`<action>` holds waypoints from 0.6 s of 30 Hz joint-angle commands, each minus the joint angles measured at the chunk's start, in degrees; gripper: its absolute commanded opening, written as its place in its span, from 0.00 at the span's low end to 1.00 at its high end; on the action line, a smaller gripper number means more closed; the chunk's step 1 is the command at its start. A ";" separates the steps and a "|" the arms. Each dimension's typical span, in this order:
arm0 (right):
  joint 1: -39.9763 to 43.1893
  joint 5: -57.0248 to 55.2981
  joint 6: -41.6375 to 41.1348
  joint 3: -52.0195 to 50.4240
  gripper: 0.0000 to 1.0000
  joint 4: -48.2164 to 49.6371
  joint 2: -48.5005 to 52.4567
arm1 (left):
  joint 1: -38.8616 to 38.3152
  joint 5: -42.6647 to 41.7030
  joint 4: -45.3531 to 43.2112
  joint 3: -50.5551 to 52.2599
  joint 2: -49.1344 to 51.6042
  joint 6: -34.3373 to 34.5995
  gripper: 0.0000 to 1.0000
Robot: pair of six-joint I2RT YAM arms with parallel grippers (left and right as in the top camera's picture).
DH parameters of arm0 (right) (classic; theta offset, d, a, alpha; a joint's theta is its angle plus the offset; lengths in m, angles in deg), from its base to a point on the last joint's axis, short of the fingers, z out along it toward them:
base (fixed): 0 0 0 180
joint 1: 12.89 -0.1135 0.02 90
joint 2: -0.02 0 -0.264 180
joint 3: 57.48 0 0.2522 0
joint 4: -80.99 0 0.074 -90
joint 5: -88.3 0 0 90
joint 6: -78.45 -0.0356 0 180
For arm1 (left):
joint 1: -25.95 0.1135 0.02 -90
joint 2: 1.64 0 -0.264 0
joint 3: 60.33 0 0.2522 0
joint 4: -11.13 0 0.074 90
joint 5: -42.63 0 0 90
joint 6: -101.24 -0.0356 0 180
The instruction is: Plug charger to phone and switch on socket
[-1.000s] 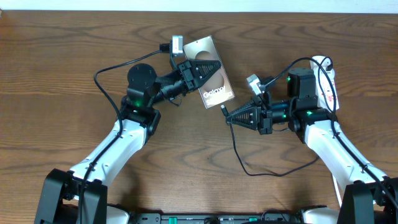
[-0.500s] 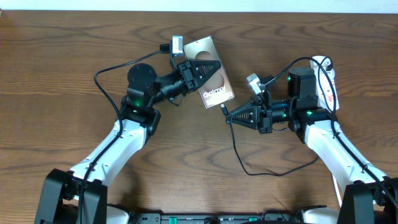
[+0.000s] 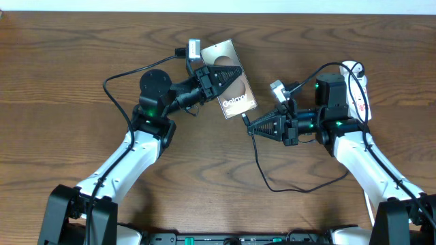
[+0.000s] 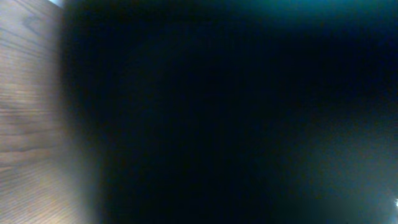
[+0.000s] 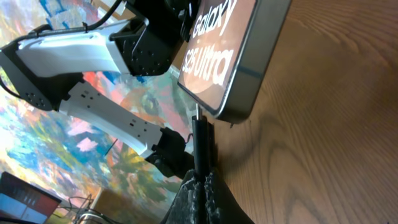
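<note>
The left end effector [image 3: 235, 71] is clamped on the phone [image 3: 238, 95], with its fingers across the phone's shiny brown face. The phone is near the middle of the brown wood worktop [image 3: 68, 68], turned at a slant. The left wrist camera sees almost only dark, with a thin strip of wood at the left edge.

The right end effector [image 3: 249, 128] is pinched shut on the small black end of the charger [image 3: 259, 163]. In the right wrist view the plug tip points up at the bottom edge of the phone and reaches it. I cannot tell if it is in the hole. The thin black cable loops away over the worktop. The white socket [image 3: 359, 95] lies far to the right, partly under the right arm.
</note>
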 commanded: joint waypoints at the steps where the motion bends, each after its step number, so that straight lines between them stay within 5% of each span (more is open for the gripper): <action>1: -0.55 0.37 -2.69 0.50 0.01 1.31 -0.42 | -0.04 0.11 -0.96 -0.92 -1.38 0.07 0.07; 18: -0.57 -2.38 -13.09 0.48 0.01 5.35 -0.42 | -0.02 1.95 -1.16 -0.92 -1.38 0.11 0.08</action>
